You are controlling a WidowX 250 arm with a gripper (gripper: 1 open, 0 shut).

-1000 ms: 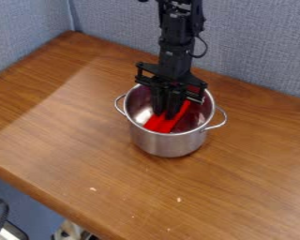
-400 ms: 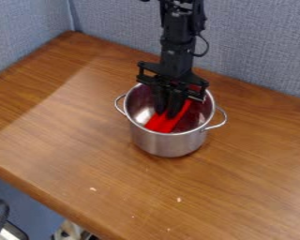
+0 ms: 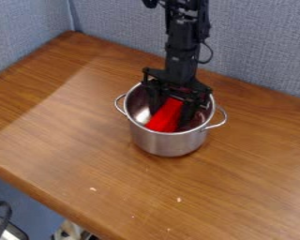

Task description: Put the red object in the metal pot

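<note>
The metal pot (image 3: 167,142) stands near the middle of the wooden table, shiny, with a small loop handle on each side. The red object (image 3: 165,117) lies tilted inside it, leaning against the inner wall, its lower end at the pot's bottom. My gripper (image 3: 175,100) hangs straight down over the pot's mouth, with its black fingers (image 3: 153,94) spread apart inside it, below the rim. The jaws stand open and the red object sits free between and below them.
The wooden table (image 3: 65,103) runs out to the left and front of the pot; its front edge drops off at the lower left. A grey-blue wall (image 3: 253,47) stands behind the arm.
The fingers have spread apart and let go of the red object, which now rests in the pot. The gripper has come down slightly and shifted a little to the right.
</note>
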